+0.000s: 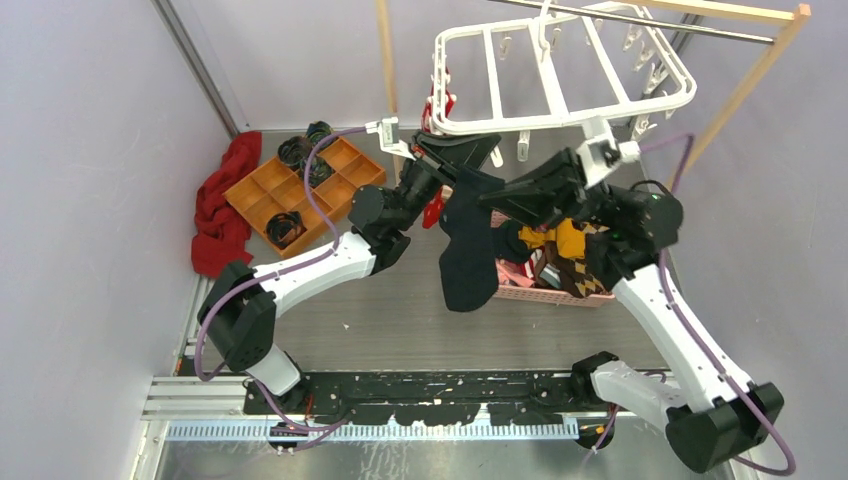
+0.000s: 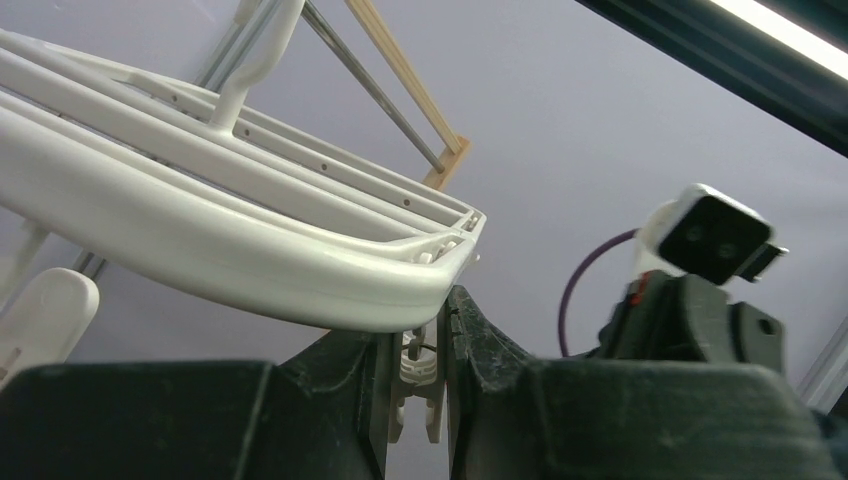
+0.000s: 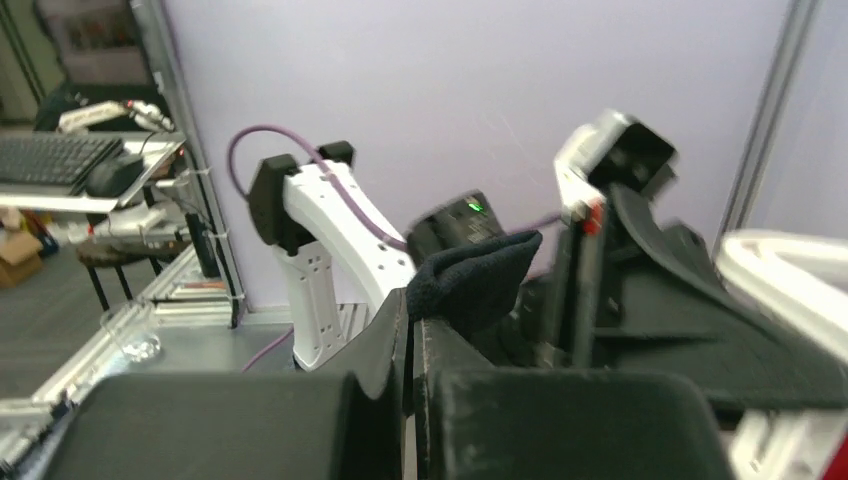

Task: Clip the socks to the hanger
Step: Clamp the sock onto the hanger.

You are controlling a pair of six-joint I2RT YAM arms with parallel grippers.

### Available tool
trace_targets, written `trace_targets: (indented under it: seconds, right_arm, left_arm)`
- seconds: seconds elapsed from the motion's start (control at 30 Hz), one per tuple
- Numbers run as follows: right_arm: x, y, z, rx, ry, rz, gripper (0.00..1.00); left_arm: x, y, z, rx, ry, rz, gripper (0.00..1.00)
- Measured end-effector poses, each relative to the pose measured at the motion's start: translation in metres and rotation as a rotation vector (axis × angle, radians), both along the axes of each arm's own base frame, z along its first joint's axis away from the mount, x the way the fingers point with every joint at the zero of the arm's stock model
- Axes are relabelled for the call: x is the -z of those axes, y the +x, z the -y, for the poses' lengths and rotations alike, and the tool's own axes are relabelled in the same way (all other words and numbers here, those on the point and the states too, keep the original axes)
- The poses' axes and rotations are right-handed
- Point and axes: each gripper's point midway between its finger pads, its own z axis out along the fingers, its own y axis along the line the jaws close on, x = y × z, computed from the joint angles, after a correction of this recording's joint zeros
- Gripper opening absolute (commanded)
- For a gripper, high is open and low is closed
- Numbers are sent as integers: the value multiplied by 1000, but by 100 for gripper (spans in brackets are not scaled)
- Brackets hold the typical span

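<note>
Overhead hanger (image 1: 470,127) and dangling black sock (image 1: 468,260) block the middle; near table (image 1: 400,320) apparently open.

Pale lilac walls (image 1: 90,150) enclose a grey table (image 1: 400,310).

White hanger (image 1: 545,120), black sock (image 1: 468,260), mustard sock (image 1: 568,238), brown argyle sock (image 1: 586,279), orange tray (image 1: 300,190), red cloth (image 1: 222,205).

Left gripper (image 2: 418,345) raised, pinching; right gripper (image 3: 412,330) raised alongside, clamped shut.
</note>
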Motion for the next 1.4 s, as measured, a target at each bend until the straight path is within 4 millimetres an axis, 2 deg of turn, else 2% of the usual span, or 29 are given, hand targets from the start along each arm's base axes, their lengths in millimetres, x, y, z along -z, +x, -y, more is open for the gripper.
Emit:
trace_targets:
  seconds: [0.2, 0.3, 0.63, 0.8, 1.0, 1.17, 1.4]
  right_arm:
    - [44, 58, -12, 92, -42, -245, 1]
    - [53, 72, -8, 146, -53, -302, 1]
    - [65, 104, 16, 393, -41, -426, 1]
    - [65, 105, 24, 457, -47, -435, 1]
    - [70, 81, 23, 406, -125, -346, 1]
    - [84, 68, 24, 389, -205, -290, 1]
    - [106, 72, 26, 405, -282, -294, 1]
  left_arm:
    - [-2, -1, -1, 1, -10, 8, 0]
    - [-3, -1, -2, 0, -11, 9, 0]
    - [-3, 0, -3, -3, -14, 11, 0]
    - [-3, 1, -4, -3, -15, 10, 0]
    - [-2, 1, -3, -1, -11, 9, 0]
    - [-2, 1, -2, 2, -10, 12, 0]
    - [-3, 0, -2, 4, -10, 14, 0]
